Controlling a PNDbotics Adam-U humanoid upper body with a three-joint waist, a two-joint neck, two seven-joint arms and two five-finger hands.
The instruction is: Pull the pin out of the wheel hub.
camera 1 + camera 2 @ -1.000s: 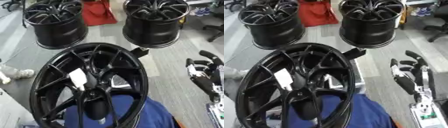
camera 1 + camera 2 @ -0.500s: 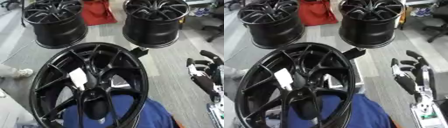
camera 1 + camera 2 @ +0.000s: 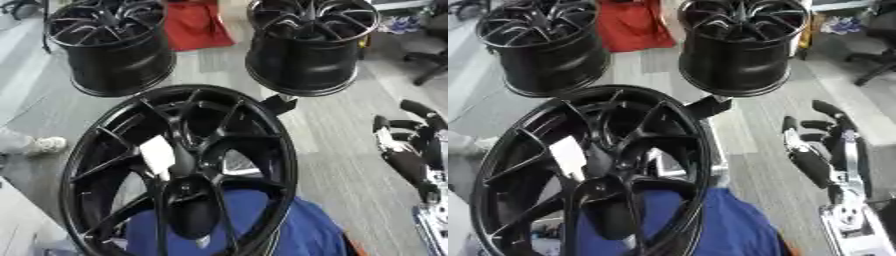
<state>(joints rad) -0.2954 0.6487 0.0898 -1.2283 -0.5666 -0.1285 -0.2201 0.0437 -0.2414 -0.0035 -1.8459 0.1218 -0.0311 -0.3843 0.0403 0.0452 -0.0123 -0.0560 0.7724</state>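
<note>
Left hand moved; right hand (image 3: pixel 820 150) fuller right-eye.

Evenly and brightly lit from overhead; soft throughout, blurriest along the lower edge; faint sheen on the black wheel (image 3: pixel 179 170) spokes.

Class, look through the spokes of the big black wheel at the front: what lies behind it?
Through the spokes of the front wheel shows blue cloth and grey floor. What the cloth covers, and any pin, cannot be seen.
</note>
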